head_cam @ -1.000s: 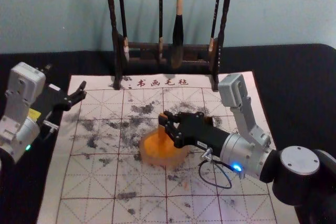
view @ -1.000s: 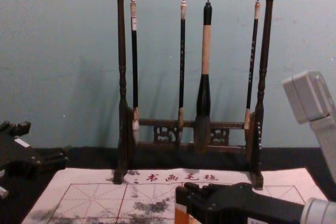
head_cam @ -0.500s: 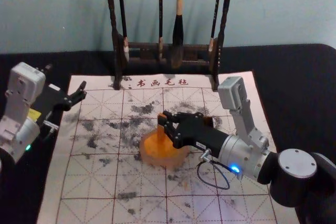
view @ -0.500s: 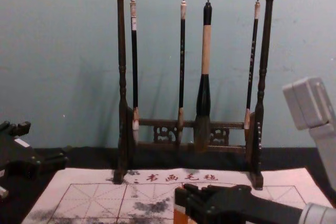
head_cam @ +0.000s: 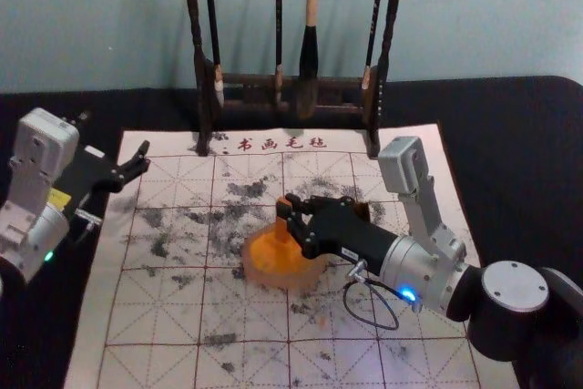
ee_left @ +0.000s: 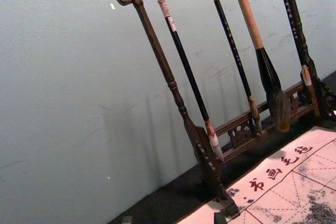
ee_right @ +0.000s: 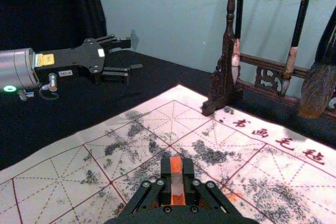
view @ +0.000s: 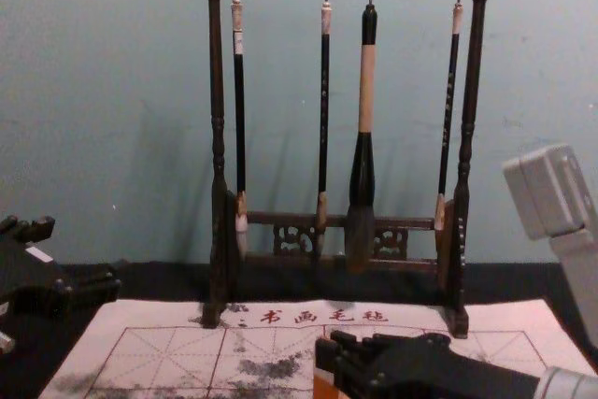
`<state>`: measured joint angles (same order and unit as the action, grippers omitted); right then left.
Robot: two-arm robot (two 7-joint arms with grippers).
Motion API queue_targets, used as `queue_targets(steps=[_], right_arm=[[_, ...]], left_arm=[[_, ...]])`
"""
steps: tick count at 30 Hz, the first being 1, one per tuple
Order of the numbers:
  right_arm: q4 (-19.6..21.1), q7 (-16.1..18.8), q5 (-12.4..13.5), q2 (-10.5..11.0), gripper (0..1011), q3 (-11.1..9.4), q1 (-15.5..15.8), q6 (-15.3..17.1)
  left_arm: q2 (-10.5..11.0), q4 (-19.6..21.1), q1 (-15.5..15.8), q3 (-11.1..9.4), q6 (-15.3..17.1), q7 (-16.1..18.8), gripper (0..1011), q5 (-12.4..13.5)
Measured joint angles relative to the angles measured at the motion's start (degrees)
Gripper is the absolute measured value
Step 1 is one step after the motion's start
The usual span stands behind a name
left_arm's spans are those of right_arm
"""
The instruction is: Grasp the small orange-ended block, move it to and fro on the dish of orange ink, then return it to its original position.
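R gripper (head_cam: 290, 217): jaws closed on orange-ended block (head_cam: 280, 233), held approx. upright at orange ink dish (head_cam: 281, 279), mid-mat (head_cam: 241, 316); block/ink contact unclear. L gripper (head_cam: 138, 161): idle nr. mat's L edge, jaws apart. Brush rack (head_cam: 205, 88) at mat's far edge, w/ brushes hung.

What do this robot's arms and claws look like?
The silver-and-black left arm carries a boxy grey housing, yellow label and green light; the matching right arm has a similar housing, a looping black cable and blue light. The left claw and right claw are black.
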<state>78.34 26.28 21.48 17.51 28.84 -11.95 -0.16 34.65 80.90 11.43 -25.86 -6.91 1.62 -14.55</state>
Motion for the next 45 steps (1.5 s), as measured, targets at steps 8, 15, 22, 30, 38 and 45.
queue_targets(steps=[8, 15, 22, 30, 38, 45], right_arm=[[0.01, -0.01, -0.29, -0.01, 126, -0.47, 0.19, -0.08], [0.30, 0.08, -0.38, 0.47, 126, -1.06, 0.55, -0.09], [0.78, 0.15, -0.01, 0.95, 126, -1.79, 1.02, 0.30], [2.17, 0.81, 0.73, 2.10, 126, -2.13, 1.95, 1.04], [4.39, 1.43, 1.56, 3.60, 126, -2.14, 3.54, 1.54], [5.53, 1.80, 1.89, 4.14, 126, -1.51, 4.26, 1.72]], left_arm=[[0.00, 0.00, 0.00, 0.00, 0.00, 0.00, 1001, 0.00], [0.00, 0.00, 0.00, 0.00, 0.00, 0.00, 1001, 0.00], [0.00, 0.00, 0.00, 0.00, 0.00, 0.00, 1001, 0.00], [0.00, 0.00, 0.00, 0.00, 0.00, 0.00, 1001, 0.00], [0.00, 0.00, 0.00, 0.00, 0.00, 0.00, 1001, 0.00], [0.00, 0.00, 0.00, 0.00, 0.00, 0.00, 1001, 0.00]])
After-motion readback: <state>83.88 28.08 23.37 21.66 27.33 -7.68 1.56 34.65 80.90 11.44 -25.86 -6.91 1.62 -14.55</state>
